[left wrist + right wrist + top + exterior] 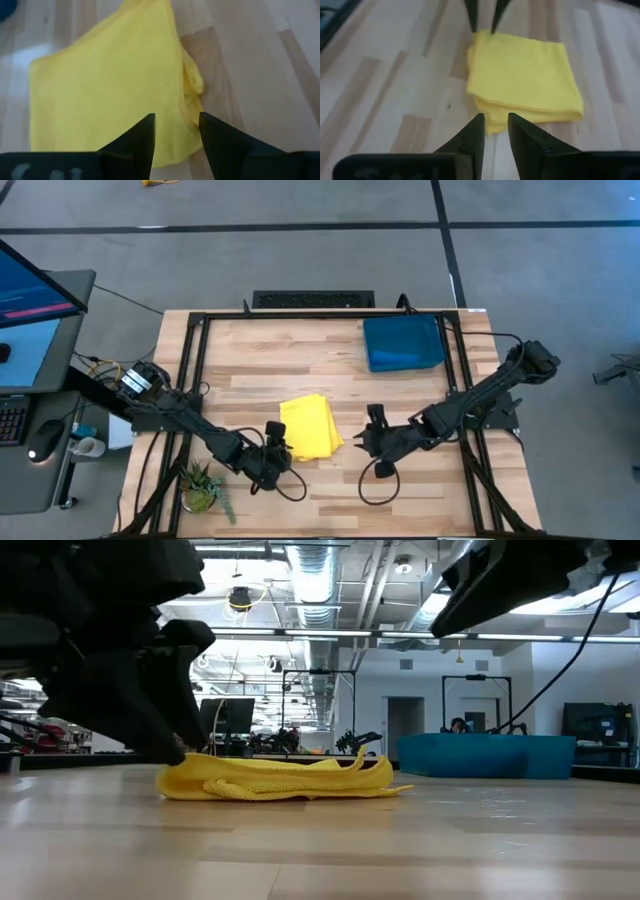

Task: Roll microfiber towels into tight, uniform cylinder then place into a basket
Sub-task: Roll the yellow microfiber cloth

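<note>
The yellow towel [310, 427] lies folded in several layers, flat on the wooden table [300, 360]; it also shows in the low view [280, 778]. My left gripper [278, 444] is open at the towel's near-left corner, its fingertips [177, 131] over the towel's edge. My right gripper [366, 436] is open by a narrow gap [495, 129], just off the towel's right edge. The dark teal-blue basket [403, 343] stands at the far right. The blue towel is out of view. My left gripper comes slanting down at the yellow towel's corner [187, 125], with a finger on each side of the folded edge. I cannot tell whether the fingers touch the cloth.
A small green plant [205, 486] stands at the table's near-left corner. Black frame rails [190, 380] run along the table's left and right sides. A monitor and keyboard [25, 310] stand beyond the left edge. Bare wood lies between the towel and the basket.
</note>
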`<action>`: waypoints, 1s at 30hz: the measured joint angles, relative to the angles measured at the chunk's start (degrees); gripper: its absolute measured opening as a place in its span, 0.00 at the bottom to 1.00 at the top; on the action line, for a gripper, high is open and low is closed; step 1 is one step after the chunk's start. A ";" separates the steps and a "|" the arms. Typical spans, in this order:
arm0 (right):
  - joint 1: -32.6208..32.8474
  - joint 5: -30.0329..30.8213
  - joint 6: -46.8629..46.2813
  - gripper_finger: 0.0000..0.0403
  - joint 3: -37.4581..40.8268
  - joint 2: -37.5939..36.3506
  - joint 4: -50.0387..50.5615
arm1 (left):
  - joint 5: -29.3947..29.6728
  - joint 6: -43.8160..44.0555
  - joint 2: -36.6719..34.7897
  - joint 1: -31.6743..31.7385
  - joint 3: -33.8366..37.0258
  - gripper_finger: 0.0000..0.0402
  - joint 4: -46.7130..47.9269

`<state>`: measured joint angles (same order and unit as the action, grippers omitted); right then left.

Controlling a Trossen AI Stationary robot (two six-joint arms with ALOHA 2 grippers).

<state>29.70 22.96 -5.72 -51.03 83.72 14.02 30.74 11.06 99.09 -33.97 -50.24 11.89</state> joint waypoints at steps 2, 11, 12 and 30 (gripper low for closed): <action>-0.48 -2.38 3.07 0.28 0.00 0.00 -0.59 | -2.04 0.84 0.00 0.39 0.00 0.37 0.09; -1.82 -3.39 17.09 0.40 -0.06 9.42 -10.50 | -6.99 1.41 0.54 0.87 0.00 0.44 -1.01; -1.82 -3.45 18.13 0.41 -0.05 10.75 -12.48 | -7.01 1.39 0.52 0.87 0.00 0.44 -1.30; -4.07 -1.62 25.86 0.47 -8.53 27.75 -12.63 | -6.04 -4.94 2.43 2.53 -0.02 0.48 -4.80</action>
<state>25.63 21.34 20.14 -59.55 111.47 1.39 24.69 6.12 101.51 -31.44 -50.26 7.09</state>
